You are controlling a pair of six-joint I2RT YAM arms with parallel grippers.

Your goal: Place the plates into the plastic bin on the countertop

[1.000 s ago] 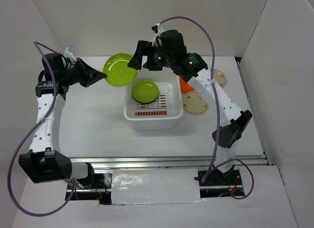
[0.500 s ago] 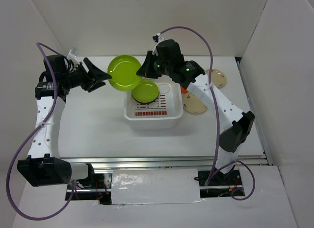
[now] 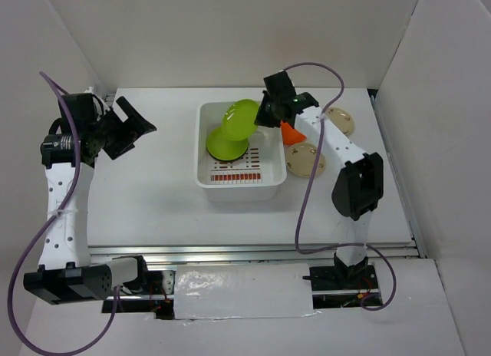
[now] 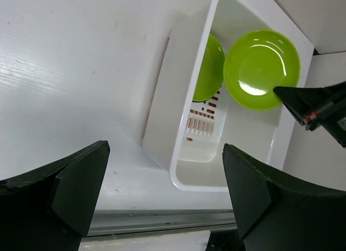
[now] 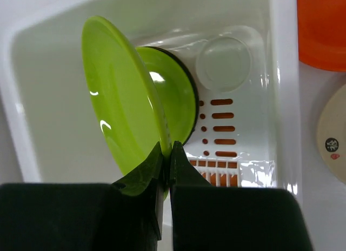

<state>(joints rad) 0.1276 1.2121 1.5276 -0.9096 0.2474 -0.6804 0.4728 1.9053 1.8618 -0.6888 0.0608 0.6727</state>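
Note:
My right gripper (image 3: 263,115) (image 5: 167,151) is shut on the rim of a lime green plate (image 3: 240,118) (image 5: 120,99), which hangs on edge and tilted over the white plastic bin (image 3: 238,190) (image 5: 282,99). A second lime plate (image 3: 224,147) (image 5: 175,102) lies inside the bin, with a dark rim showing beneath it. My left gripper (image 3: 138,126) (image 4: 165,151) stands open and holds nothing, well to the left of the bin above the countertop (image 3: 146,187). The left wrist view shows both lime plates (image 4: 262,67) and the bin (image 4: 167,99).
Right of the bin lie an orange plate (image 3: 290,132) (image 5: 324,29) and two cream plates (image 3: 305,159) (image 3: 342,121), one of them at the right wrist view's edge (image 5: 335,143). White walls enclose the table, and a metal rail (image 3: 253,252) runs along its front.
The lime plate passed from my left gripper to my right. The left opened and drew back to the left; the right shut on the rim and carried the plate over the bin.

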